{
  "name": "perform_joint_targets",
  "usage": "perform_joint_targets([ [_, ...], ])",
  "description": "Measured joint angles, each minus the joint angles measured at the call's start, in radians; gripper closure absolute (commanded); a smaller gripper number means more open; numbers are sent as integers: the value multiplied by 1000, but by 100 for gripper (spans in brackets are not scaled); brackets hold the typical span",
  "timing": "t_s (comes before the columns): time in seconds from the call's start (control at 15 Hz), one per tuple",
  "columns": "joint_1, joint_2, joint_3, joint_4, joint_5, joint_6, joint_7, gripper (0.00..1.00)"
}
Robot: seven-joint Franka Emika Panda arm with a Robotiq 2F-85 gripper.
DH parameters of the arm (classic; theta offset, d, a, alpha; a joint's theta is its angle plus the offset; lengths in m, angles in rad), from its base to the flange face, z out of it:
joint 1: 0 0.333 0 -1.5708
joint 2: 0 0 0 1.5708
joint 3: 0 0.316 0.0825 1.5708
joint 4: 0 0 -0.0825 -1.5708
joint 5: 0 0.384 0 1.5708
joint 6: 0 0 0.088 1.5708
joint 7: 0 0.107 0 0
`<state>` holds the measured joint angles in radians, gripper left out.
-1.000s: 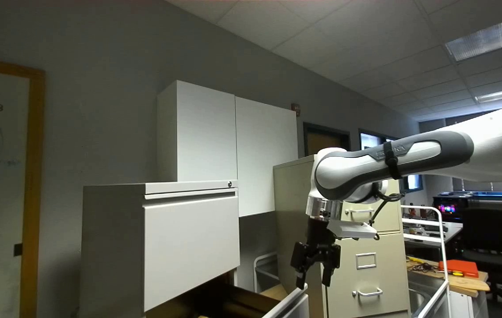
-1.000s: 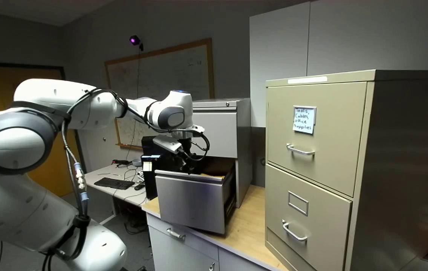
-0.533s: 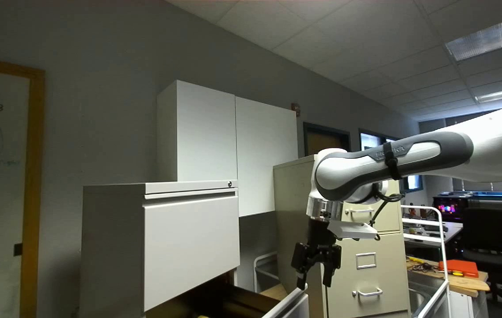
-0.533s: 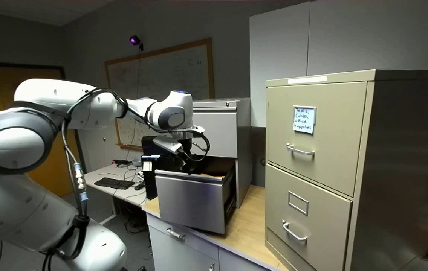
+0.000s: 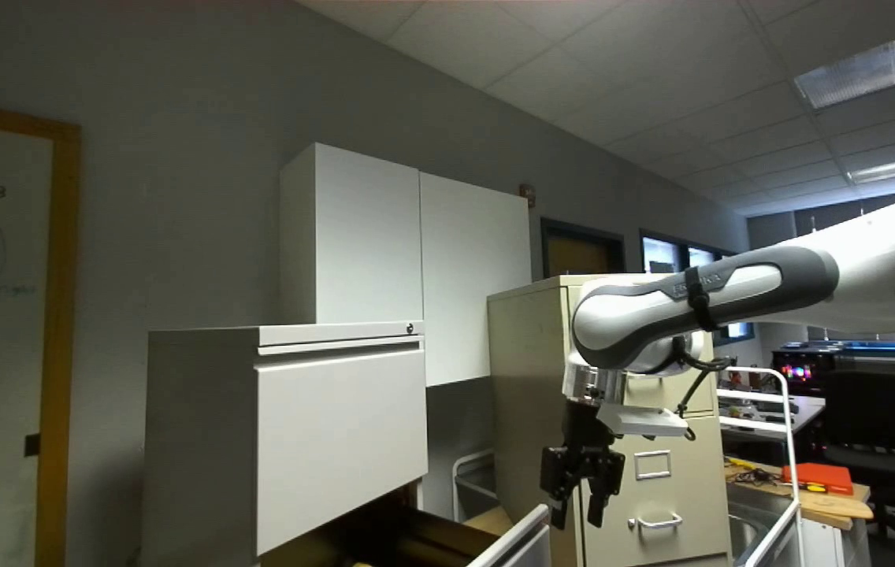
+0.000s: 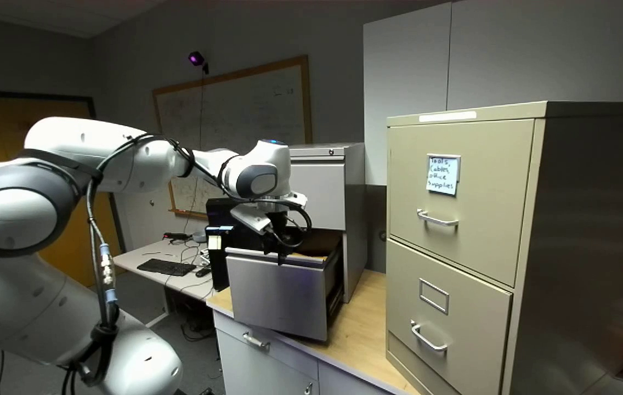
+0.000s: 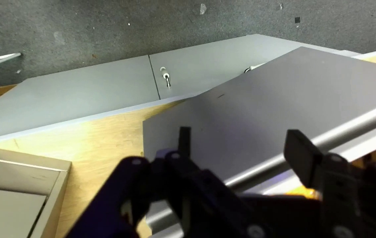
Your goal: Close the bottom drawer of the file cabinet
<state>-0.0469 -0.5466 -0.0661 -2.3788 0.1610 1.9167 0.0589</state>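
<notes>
The light grey file cabinet (image 5: 203, 441) also shows in an exterior view (image 6: 355, 219). Its bottom drawer (image 6: 278, 299) is pulled well out, with its brownish inside showing. In an exterior view only the top of the drawer front (image 5: 522, 543) is in the frame. My gripper (image 5: 577, 516) is open, pointing down, with nothing between its fingers. It is at the outer side of the drawer front, near the top edge (image 6: 280, 257). In the wrist view the open fingers (image 7: 242, 143) lie over the drawer front (image 7: 251, 99) and its rounded top lip. I cannot tell whether they touch it.
The upper drawer (image 5: 341, 449) is shut. A beige cabinet (image 6: 457, 230) with handles stands close beside the grey one on a wooden counter (image 6: 363, 323). Counter cupboards with handles (image 6: 256, 341) are below. White wall cupboards (image 5: 369, 236) hang behind. A desk with a keyboard (image 6: 166, 267) is beyond.
In the last half second my gripper has moved down and outward, from above the drawer's top edge to the outer side of its front. The drawer has not visibly moved.
</notes>
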Motion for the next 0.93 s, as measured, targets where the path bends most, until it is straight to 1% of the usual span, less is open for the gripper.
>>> perform_joint_targets([
  [0.2,-27,9,-18,-44,0,47,1,80],
  [0.33,-45,25,-34,-76,2,108,2,94],
  [0.4,-53,37,-43,-89,6,143,2,97],
  [0.53,-64,68,-65,-109,30,213,1,100],
  [0.6,-65,85,-77,-116,51,246,1,100],
  [0.67,-64,105,-87,-119,80,280,-2,98],
  [0.73,-62,126,-96,-120,114,311,-7,98],
  [0.8,-57,146,-105,-119,157,341,-21,95],
  [0.87,-47,167,-115,-117,207,371,-44,97],
  [0.93,-35,187,-124,-112,259,398,-72,95],
])
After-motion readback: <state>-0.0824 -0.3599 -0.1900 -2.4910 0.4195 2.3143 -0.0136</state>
